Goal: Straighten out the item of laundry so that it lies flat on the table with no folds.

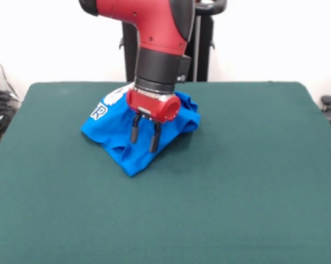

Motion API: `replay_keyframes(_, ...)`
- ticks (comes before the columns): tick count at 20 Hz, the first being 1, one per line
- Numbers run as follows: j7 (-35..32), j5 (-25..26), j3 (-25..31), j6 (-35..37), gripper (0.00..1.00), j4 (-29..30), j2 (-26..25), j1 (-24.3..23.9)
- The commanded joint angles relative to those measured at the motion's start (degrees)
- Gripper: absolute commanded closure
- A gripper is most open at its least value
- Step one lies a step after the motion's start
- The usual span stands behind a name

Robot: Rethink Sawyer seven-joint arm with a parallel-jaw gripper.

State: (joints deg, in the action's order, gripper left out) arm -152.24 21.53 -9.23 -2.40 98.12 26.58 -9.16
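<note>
Tool (pixel 145 135): two dark fingers (pixel 136 131) pointing down and spread apart, nothing pinched between them, their tips over the crumpled shirt (pixel 119 146). Red and black arm (pixel 154 38) rising above the tool. Shirt: bright blue, bunched directly beneath and behind the tool, white lettering (pixel 99 112) showing at one side, one corner pointing toward the camera. Green surface (pixel 237 192) extends around on all sides.
</note>
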Motion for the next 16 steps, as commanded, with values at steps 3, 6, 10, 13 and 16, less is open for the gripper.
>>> replay_keyframes(3, 3.5, 3.8, -4.3, 8.7, 0.00, -3.7, -2.1, 5.9)
replay_keyframes(6, 2.3, 3.6, -5.1, 9.4, 0.00, -2.6, -1.1, 7.1)
replay_keyframes(10, -1.0, 3.0, -8.7, 6.2, 0.00, -2.9, -3.8, 10.1)
replay_keyframes(13, -3.3, 1.5, -11.9, 3.3, 0.00, -3.3, -6.9, 12.6)
replay_keyframes(16, -5.4, -0.1, -15.8, 0.5, 0.00, -2.9, -8.4, 15.7)
